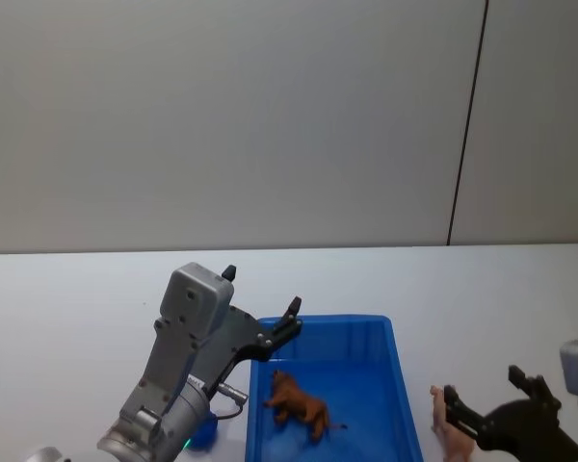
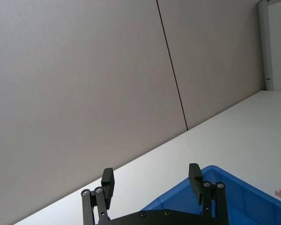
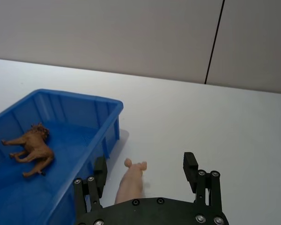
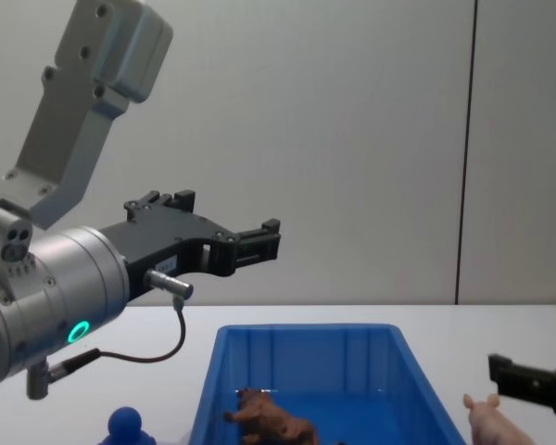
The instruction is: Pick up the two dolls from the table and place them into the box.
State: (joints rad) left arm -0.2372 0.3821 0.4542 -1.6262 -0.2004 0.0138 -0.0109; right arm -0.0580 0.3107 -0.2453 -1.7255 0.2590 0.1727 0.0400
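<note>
1. Right claw (image 3: 145,161) comes first. I hold it spread wide over the pig (image 3: 130,183), one finger on each side and neither touching. That doll is not yet boxed, and I want room to close around its body.
2. Pig lies on the table (image 3: 215,122), just beside the right wall of the box (image 3: 105,101) and outside it, so I judge the carry will be short.
3. Blue knob (image 4: 127,425) sits on the table just left of the box. It is no doll, so I leave it be.
4. Lion (image 3: 35,146) lies on the box floor, so I reckon half the job is done.
5. Left claw (image 2: 151,174) hangs high above the box's left edge, fingers wide and empty. It is raised, I think, to keep clear of the right arm's way in.
</note>
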